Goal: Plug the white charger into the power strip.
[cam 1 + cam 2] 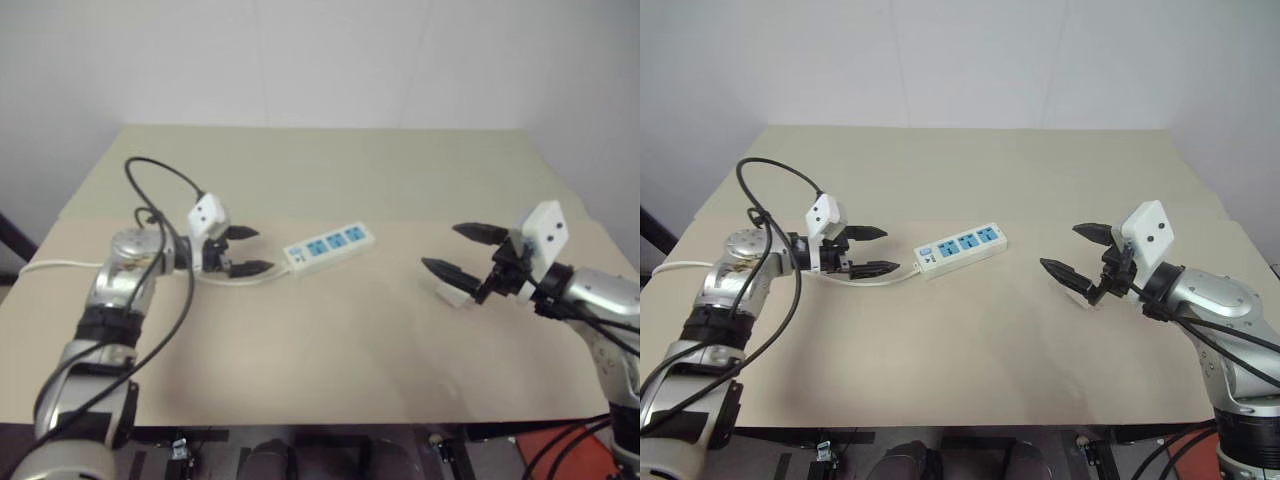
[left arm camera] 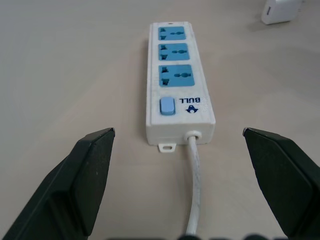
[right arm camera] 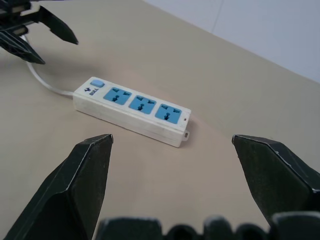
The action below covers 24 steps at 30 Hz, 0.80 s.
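Both grippers hung over the table [image 1: 330,380] with fingers spread wide and empty. Near the right gripper [image 1: 462,253] — just beside and partly behind its lower finger — sat the white charger [image 1: 452,292]. Left gripper [image 1: 243,251] faced the switch end of the power strip [image 1: 329,245], straddling its cord [image 2: 195,185] without touching — strip lay mid-table, sockets bare.

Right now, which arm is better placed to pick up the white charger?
The right. The right gripper hangs open just over the white charger. The left gripper, also open, is at the switch end of the power strip, away from it.
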{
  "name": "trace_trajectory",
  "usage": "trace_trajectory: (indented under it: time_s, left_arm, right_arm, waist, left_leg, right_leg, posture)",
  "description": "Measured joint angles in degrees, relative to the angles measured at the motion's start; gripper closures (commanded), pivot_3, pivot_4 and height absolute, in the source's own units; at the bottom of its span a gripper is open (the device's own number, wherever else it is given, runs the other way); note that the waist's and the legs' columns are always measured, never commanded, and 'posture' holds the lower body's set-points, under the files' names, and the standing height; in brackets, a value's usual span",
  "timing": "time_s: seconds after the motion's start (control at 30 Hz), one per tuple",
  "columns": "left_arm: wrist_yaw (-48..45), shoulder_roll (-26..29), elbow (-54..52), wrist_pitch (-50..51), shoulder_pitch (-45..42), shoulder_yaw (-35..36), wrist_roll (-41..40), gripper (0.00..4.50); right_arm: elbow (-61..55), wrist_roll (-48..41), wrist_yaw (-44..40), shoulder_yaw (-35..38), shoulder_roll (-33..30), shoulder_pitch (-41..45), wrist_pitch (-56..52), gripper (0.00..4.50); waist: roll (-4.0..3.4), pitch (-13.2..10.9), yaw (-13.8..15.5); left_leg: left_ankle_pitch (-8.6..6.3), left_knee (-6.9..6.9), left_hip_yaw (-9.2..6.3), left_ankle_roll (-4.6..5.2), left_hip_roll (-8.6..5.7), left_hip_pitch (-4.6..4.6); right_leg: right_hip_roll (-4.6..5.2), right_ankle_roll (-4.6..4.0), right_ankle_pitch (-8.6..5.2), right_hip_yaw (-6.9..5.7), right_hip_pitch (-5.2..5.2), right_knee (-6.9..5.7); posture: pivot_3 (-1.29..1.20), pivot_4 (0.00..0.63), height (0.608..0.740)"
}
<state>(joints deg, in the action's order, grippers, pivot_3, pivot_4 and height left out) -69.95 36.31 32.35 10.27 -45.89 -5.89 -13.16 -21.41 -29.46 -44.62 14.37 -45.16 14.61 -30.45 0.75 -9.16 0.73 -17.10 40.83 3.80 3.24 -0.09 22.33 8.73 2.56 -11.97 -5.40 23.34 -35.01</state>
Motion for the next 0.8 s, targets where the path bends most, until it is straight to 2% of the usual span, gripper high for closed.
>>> trace_trajectory:
  time_s: [0.2, 0.43, 0.8]
  left_arm:
    - [-1.0, -4.3, 6.0, -3.2, -2.0, -1.8, 3.3, 0.02]
    - [4.8, -8.9, 11.3, -8.9, -3.7, -2.1, 7.4, 0.02]
    - [11.5, -14.2, 15.9, -14.0, -4.3, -0.8, 8.3, 0.02]
  right_arm:
    - [0.0, 0.2, -0.1, -0.1, 0.1, -0.3, 0.1, 0.0]
    - [-1.0, 0.3, 1.3, 0.0, 0.9, -2.0, 0.1, 0.0]
    - [-3.0, -0.1, 2.7, 0.7, 1.4, -3.8, 0.1, 0.0]
  waist:
    - [0.05, 0.0, 0.0]
    - [0.13, -0.1, 0.0]
    - [0.15, -0.1, 0.0]
  left_leg:
    - [0.0, 0.01, 0.0, 0.01, 0.01, 0.02]
    - [-0.01, 0.06, -0.02, 0.02, 0.01, 0.04]
    - [-0.02, 0.08, -0.02, 0.03, 0.01, 0.04]
  right_leg:
    - [0.0, 0.0, 0.01, 0.0, 0.0, 0.0]
    - [0.0, 0.03, 0.03, -0.01, 0.0, -0.01]
    - [0.0, 0.03, 0.04, -0.01, 0.0, -0.01]
  posture:
    - [0.0, 0.15, 0.74]
    - [0.0, 0.15, 0.74]
    - [0.0, 0.15, 0.74]
